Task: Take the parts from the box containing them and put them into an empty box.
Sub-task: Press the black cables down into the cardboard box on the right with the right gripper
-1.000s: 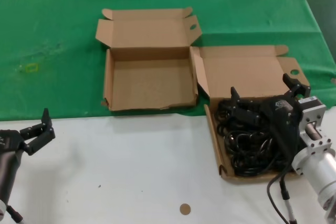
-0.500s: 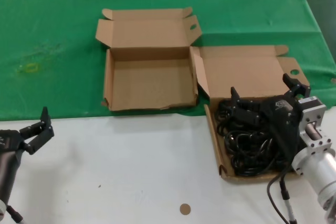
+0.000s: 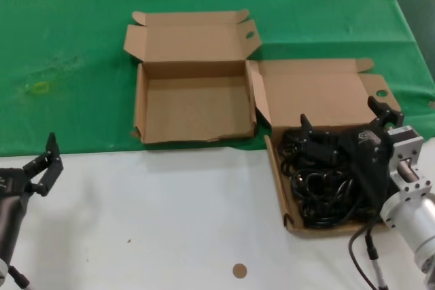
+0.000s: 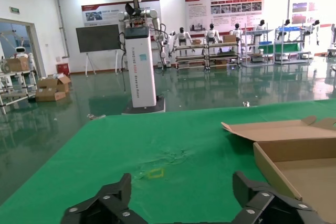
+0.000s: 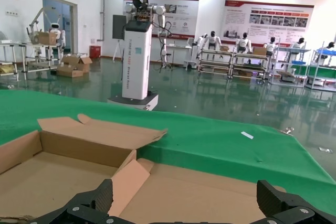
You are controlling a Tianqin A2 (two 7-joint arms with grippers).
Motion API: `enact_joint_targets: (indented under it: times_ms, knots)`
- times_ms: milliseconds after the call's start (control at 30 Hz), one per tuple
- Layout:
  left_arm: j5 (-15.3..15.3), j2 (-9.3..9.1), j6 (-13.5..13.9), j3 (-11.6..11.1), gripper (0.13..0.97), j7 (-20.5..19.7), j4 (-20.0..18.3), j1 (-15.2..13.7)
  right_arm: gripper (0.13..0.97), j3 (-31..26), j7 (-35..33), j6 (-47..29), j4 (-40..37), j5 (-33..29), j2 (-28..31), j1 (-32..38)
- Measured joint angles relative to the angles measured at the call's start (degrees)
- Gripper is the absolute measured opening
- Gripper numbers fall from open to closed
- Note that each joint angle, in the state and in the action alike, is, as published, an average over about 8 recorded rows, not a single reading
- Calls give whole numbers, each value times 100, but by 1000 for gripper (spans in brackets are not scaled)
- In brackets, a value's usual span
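Observation:
The parts [image 3: 319, 191], a tangle of black looped cords, fill the right cardboard box [image 3: 275, 168] at the table's right. My right gripper [image 3: 340, 115] hovers over the far end of that pile, open, with nothing between its fingers. In the right wrist view the right gripper [image 5: 184, 187] stands wide apart before that box's raised lid [image 5: 210, 192]; the cords do not show there. The empty box [image 3: 194, 110] lies open on the green cloth to the left of the full one. My left gripper [image 3: 42, 161] is starting to close at the left edge, far from both boxes.
Green cloth [image 3: 68, 45] covers the far half of the table, and the near half is white [image 3: 170, 222]. A small brown disc [image 3: 239, 270] lies near the front edge. In the left wrist view, the left gripper [image 4: 182, 182] faces the cloth, with the empty box [image 4: 294, 150] to one side.
My left gripper has stayed in place and begun to close its fingers. The right gripper has barely shifted over the cords.

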State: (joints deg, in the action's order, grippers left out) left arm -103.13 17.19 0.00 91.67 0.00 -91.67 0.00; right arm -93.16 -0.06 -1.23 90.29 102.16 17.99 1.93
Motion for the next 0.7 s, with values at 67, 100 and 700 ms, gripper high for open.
enact_joint_targets:
  times_ms: [67, 100, 700]
  knots:
    - [0, 0, 0, 0, 752, 0, 0, 0, 966, -32, 17, 25, 6, 14, 63, -3]
    - [0, 0, 0, 0, 727, 0, 0, 0, 966, -57, 29, 43, 9, 28, 108, -3]
    - [0, 0, 0, 0, 363, 0, 0, 0, 966, -1408, 186, 385, 5, 1062, 2353, 389]
